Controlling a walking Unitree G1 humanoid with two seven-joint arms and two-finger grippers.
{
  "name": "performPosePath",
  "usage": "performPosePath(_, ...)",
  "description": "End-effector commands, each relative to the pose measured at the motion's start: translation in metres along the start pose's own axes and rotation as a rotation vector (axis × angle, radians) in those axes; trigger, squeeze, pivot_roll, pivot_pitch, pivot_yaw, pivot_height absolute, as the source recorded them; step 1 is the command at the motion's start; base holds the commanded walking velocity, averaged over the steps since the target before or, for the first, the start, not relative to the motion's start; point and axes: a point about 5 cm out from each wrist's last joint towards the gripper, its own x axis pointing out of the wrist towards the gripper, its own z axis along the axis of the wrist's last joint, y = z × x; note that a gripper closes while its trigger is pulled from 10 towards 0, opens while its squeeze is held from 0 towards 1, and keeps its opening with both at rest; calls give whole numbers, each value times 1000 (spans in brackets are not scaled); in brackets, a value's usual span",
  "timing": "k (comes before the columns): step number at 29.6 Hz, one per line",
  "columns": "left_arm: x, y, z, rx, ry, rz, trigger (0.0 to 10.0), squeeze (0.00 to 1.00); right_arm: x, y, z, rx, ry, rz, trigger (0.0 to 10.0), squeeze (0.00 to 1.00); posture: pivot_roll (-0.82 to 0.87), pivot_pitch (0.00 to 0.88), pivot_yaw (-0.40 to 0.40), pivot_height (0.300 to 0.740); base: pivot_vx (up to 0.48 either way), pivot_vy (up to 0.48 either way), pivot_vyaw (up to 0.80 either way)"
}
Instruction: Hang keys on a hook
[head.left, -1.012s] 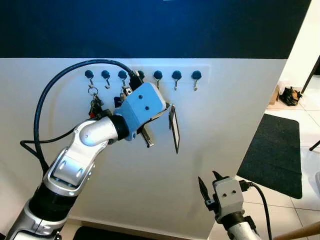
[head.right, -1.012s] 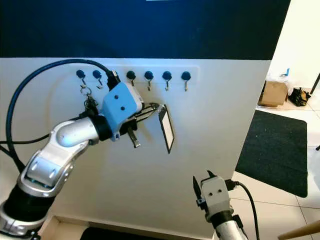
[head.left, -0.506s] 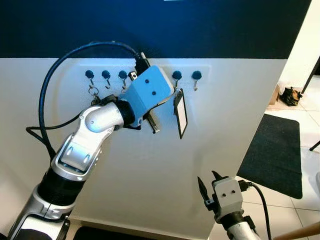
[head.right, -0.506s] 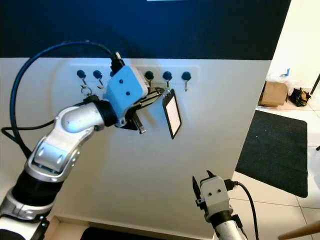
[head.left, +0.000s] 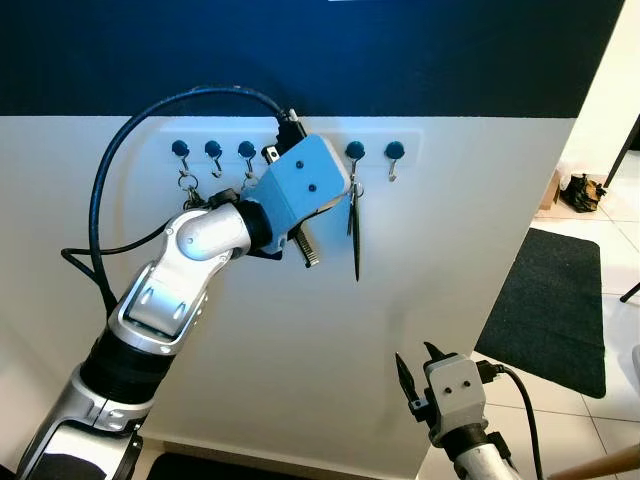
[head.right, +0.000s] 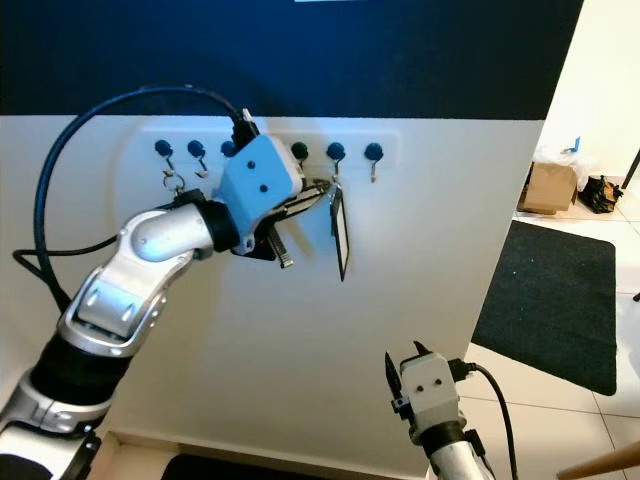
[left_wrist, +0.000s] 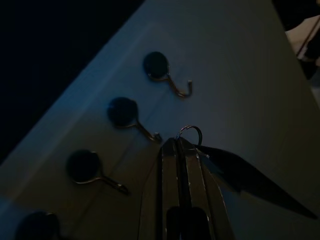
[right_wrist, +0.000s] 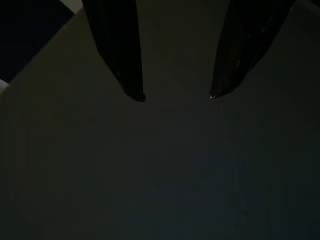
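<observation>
A row of blue-knobbed hooks (head.left: 354, 150) runs along the white wall. My left gripper (head.right: 320, 188) is raised to it and shut on a key ring (left_wrist: 190, 134), from which a flat dark tag (head.left: 356, 235) hangs edge-on. In the left wrist view the ring sits right at the tip of the middle hook (left_wrist: 132, 117); I cannot tell whether it is over the tip. Another bunch of keys (head.left: 187, 205) hangs from the leftmost hooks. My right gripper (head.left: 415, 380) idles low in front of the wall, its fingers (right_wrist: 127, 75) apart.
The wall is white below and dark blue (head.left: 320, 50) above. A dark mat (head.left: 550, 300) lies on the tiled floor to the right. A cardboard box (head.right: 545, 185) and a bag (head.left: 580, 190) stand further back. My left arm's black cable (head.left: 100, 200) loops beside the hooks.
My left gripper has risen and moved right along the hook row with the keys. The tag has swung from face-on to edge-on under the second hook from the right. The right arm is still.
</observation>
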Motion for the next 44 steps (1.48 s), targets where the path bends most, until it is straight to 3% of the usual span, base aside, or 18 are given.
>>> performPosePath(1, -9, 1, 1, 9, 4, -17, 10000, 0, -3, 3, -5, -1, 22, 12, 10000, 0, -7, 105, 82, 740, 0, 0, 0)
performPosePath(7, -22, 0, -4, -22, 21, -44, 10000, 0, -1, 3, -5, -4, 20, 17, 10000, 0, -3, 101, 77, 740, 0, 0, 0)
performPosePath(11, -25, 8, -8, -7, 48, 1, 10000, 0, -1, 2, -5, -5, 21, 21, 10000, 0, -1, 100, 72, 740, 0, 0, 0)
performPosePath(31, -12, 24, -11, 25, 57, 129, 10000, 0, -1, 3, -5, -5, 23, 14, 10000, 0, -10, 103, 82, 740, 0, 0, 0)
performPosePath(44, -12, 29, -8, 27, 50, 154, 10000, 0, -1, 3, -5, -4, 23, 16, 10000, 0, -6, 103, 80, 740, 0, 0, 0)
